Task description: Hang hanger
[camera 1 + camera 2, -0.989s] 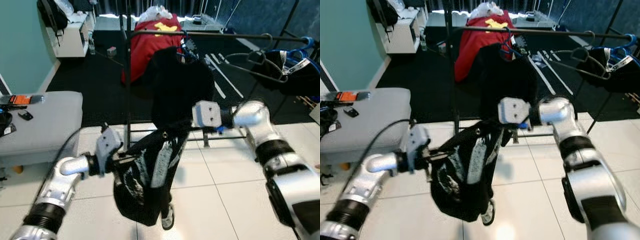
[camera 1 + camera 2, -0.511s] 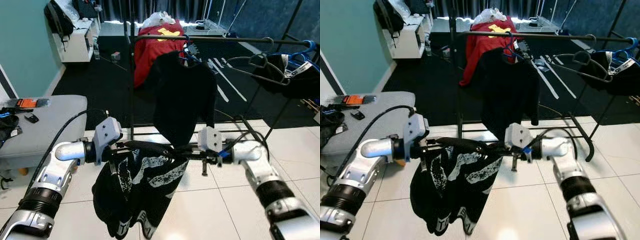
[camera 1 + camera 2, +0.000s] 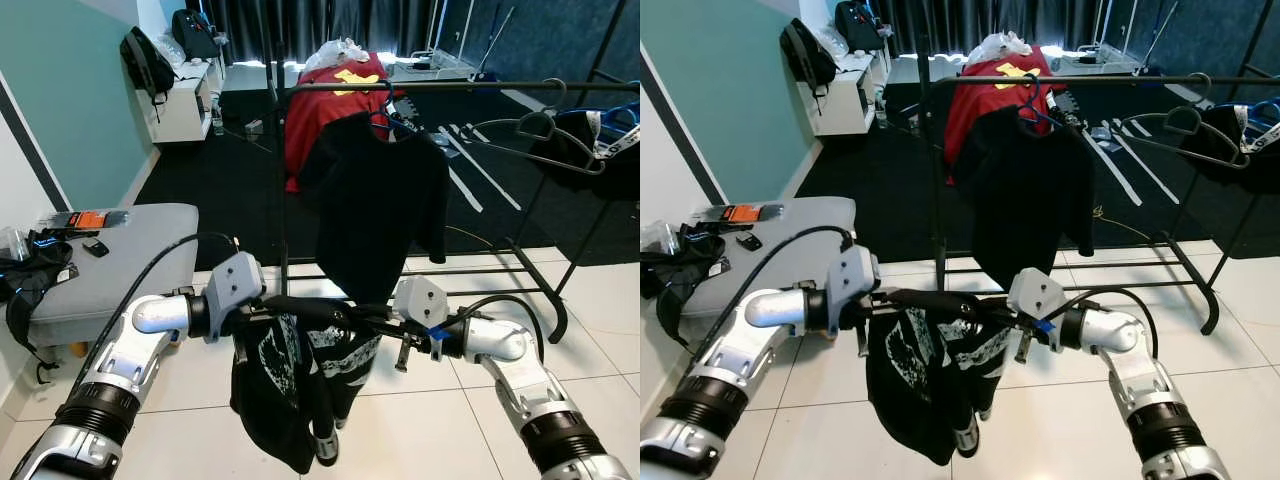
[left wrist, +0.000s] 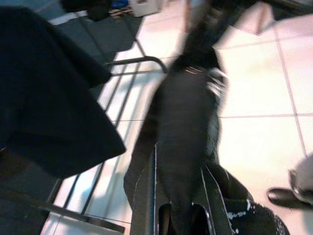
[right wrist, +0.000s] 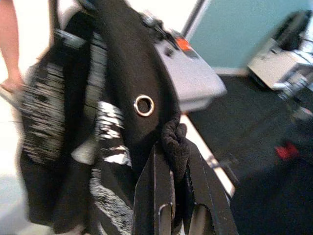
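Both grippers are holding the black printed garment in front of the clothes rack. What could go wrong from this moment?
The black printed garment hangs low between the left gripper and right gripper, so its hem might drag on the tiled floor. Each gripper pinches only a fold of cloth, which could slip out. The rail already holds a black shirt, which might snag it.

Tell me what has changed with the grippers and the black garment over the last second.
The right gripper has come down from beside the hanging black shirt to the level of the left gripper. The black printed garment, which hung slanting between the grippers a second ago, is now stretched between both. Both stay shut on it. The camera has drawn back; the rail and its clothes stayed put.
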Controlling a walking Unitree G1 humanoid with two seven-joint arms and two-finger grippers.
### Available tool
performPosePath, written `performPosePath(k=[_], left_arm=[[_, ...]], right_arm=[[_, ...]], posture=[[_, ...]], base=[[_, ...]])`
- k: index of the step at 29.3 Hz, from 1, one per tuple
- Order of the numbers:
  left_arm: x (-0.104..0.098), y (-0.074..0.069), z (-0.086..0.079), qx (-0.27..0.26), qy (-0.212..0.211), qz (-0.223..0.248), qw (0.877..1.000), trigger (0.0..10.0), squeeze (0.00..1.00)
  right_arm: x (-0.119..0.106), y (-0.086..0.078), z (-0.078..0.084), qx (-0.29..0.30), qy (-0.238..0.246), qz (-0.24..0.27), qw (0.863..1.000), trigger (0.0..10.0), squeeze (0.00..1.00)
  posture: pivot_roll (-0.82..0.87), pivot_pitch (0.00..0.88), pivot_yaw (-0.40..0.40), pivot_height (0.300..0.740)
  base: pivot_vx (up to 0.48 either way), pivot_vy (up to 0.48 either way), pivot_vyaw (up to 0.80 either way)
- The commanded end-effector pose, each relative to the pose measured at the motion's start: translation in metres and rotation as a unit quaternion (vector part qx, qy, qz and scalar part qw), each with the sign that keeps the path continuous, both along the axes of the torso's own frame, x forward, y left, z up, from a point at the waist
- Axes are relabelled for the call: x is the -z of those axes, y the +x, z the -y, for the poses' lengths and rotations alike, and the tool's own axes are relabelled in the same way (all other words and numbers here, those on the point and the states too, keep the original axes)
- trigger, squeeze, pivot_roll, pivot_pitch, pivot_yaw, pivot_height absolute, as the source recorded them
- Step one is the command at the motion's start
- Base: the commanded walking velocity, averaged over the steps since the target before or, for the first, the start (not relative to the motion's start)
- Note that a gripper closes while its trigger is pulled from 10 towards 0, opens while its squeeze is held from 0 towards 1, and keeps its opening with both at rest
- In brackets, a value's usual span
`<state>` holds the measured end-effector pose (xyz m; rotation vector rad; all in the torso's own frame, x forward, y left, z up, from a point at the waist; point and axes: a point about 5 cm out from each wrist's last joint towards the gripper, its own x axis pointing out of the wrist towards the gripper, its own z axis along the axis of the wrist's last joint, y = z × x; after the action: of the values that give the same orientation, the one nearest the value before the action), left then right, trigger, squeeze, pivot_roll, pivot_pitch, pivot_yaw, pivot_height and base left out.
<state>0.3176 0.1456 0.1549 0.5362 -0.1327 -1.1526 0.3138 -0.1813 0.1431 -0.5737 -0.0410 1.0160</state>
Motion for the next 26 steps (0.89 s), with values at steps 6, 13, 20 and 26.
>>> performPosePath(k=[6,13,20,26], left_arm=[[-0.005,-0.004,-0.013,0.009,0.026,0.015,0.999,0.0,0.0],[0.016,-0.024,-0.006,0.045,0.041,-0.014,0.998,0.0,0.0],[0.01,-0.023,-0.011,0.05,0.046,0.002,0.998,0.0,0.0],[0.01,-0.029,-0.015,0.05,0.052,0.012,0.997,0.0,0.0]], right_arm=[[-0.005,0.006,0.03,0.068,-0.009,0.009,0.998,0.0,0.0],[-0.013,0.02,0.096,0.329,0.145,-0.007,0.933,0.0,0.0],[-0.01,0.022,0.098,0.363,0.164,-0.022,0.917,0.0,0.0],[-0.027,0.021,0.099,0.314,0.198,0.001,0.929,0.0,0.0]], posture=[[-0.04,0.0,0.056,0.74],[-0.06,0.0,0.038,0.74],[-0.05,0.0,0.029,0.74],[-0.05,0.008,0.02,0.74]], base=[[0.0,0.0,0.0],[0.0,0.0,0.0],[0.0,0.0,0.0],[0.0,0.0,0.0]])
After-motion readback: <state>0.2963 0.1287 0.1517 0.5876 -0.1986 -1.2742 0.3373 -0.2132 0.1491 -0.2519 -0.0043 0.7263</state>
